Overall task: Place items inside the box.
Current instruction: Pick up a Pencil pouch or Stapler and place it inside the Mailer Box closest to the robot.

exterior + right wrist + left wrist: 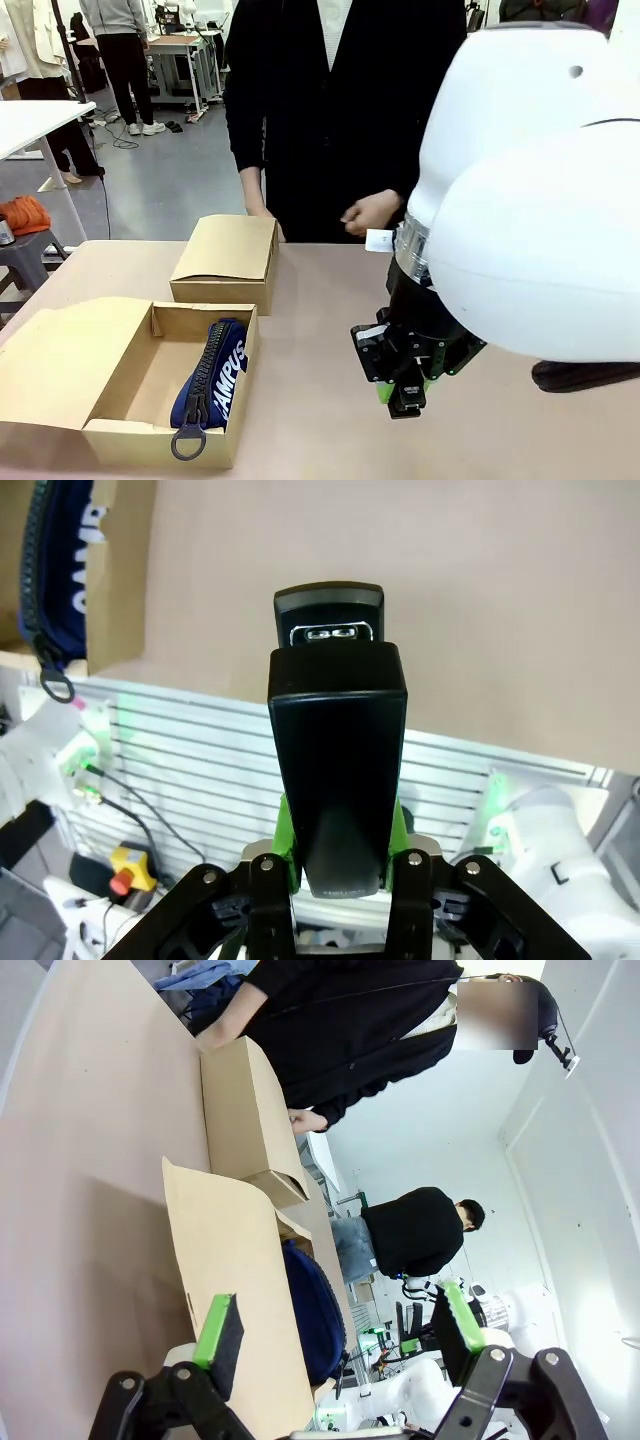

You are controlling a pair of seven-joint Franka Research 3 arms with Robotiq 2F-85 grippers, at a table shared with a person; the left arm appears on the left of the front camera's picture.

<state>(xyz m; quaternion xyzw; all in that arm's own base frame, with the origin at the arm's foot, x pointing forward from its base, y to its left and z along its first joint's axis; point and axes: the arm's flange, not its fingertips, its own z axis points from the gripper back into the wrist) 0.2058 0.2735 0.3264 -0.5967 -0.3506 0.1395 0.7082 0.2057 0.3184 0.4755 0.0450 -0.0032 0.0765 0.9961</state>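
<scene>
One item, the navy zippered pouch [222, 365], lies inside the open box [150, 442]. The right gripper [403, 385] is clamped on the black stapler [337, 750], above the table beside the box. The left gripper [338, 1328] stands apart, empty.

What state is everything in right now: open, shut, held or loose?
near box: open, lid folded back.
far box: closed.
pouch: lying inside the near box.
stapler: folded shut, gripped by the right gripper.
right gripper: shut on the stapler.
left gripper: open, empty.
</scene>
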